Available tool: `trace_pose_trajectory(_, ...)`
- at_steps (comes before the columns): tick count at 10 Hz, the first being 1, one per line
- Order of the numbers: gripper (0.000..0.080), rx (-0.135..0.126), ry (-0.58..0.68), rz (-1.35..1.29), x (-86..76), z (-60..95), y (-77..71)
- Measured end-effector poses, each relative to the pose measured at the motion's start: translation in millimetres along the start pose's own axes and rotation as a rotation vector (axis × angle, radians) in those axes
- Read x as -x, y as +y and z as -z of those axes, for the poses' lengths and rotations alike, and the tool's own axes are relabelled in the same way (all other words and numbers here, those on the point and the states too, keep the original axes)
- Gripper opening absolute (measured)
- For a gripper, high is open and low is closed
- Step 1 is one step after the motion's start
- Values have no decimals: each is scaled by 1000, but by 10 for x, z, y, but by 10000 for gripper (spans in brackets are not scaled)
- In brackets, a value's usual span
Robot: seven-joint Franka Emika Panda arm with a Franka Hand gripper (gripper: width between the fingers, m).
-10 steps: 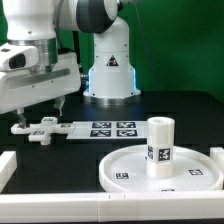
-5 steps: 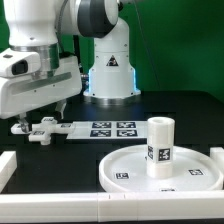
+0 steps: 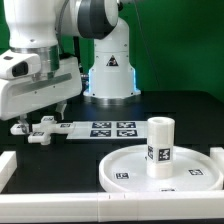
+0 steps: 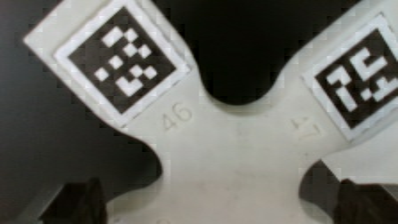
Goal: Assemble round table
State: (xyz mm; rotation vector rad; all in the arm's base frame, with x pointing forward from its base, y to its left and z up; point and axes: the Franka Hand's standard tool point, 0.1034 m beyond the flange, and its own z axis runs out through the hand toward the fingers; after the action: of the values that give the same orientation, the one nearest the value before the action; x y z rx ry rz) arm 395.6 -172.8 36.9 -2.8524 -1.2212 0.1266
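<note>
Parked low near the bench edge on the exterior view's left, with the gripper [image 3: 35,122] spread wide over the cross-shaped foot piece [image 3: 48,129]. In the wrist view, dark fingertips [image 4: 75,198] flanking the centre of the cross: apart from it on one side, too close on the other to tell about contact, nothing clamped. Probably lined up so as to close across the centre rather than the full span. Foot lying flat, markers up, just beside the marker board [image 3: 108,128] at mid-bench.

Toward the near corner on the exterior view's right, the round disc [image 3: 135,165], rim up, with the short leg [image 3: 160,135] upright at its middle. Apparently seated already, which leaves the foot as the part to fetch. White border bars [image 3: 50,200] along the near and side edges, likely to stop parts sliding off.

Embossed "46" readable near the cross's centre, with a second number beside it too blurred. A triangle sticker on the arm's base [image 3: 108,70], too small to read.
</note>
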Motion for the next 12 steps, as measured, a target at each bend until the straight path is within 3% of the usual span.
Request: trace_pose_trajectory(12,649,-7,-6,-6,27,-40,7)
